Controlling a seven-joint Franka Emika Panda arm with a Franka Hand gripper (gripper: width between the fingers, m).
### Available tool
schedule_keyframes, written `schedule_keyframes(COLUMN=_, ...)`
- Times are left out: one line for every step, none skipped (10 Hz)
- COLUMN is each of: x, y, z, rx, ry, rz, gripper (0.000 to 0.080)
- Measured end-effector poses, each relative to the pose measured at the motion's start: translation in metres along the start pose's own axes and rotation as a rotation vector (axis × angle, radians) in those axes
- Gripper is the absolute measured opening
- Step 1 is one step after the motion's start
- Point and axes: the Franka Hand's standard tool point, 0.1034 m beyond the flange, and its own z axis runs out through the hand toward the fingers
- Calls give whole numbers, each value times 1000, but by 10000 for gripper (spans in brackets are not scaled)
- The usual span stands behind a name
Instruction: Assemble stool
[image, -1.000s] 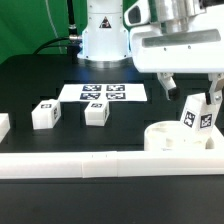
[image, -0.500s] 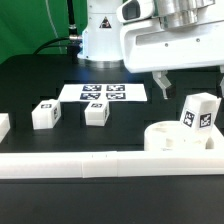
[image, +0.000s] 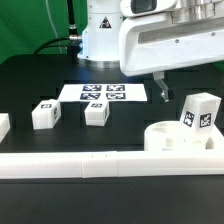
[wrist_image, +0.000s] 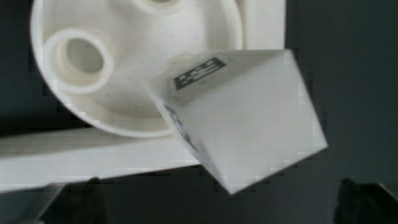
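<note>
Gripping the leg (image: 200, 112) looks best across its flat sides: you likely have stiff, light, smooth plastic that may slip. It stands on the round seat (image: 168, 138) at the exterior view's right; your gripper (wrist_image: 214, 199) hangs above, jaws wide, empty.

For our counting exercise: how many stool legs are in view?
3. Leg one and leg two lie apart near the marker board; leg three stands at the seat, exterior view's right. Others may be hidden.

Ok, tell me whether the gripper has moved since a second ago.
Yes. Against the fixed marker board, the gripper has lifted upward, clear of the leg left standing on the seat.
</note>
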Motion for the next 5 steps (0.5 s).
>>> schedule_keyframes(x=0, y=1, z=0, rx=-3, ry=1, rz=-57, gripper=649)
schedule_keyframes(x=-1, y=1, z=1, rx=-3, ry=0, rz=-129, gripper=649)
schedule_keyframes(x=-1, y=1, z=1, rx=-4, ry=-1, rz=-185, gripper=649)
schedule_keyframes(x=-1, y=2, z=1, rx=-17, ry=-2, rz=-309, gripper=649)
schedule_keyframes(x=-1, y=-1, z=2, rx=-33, ry=-4, rz=-440, gripper=649)
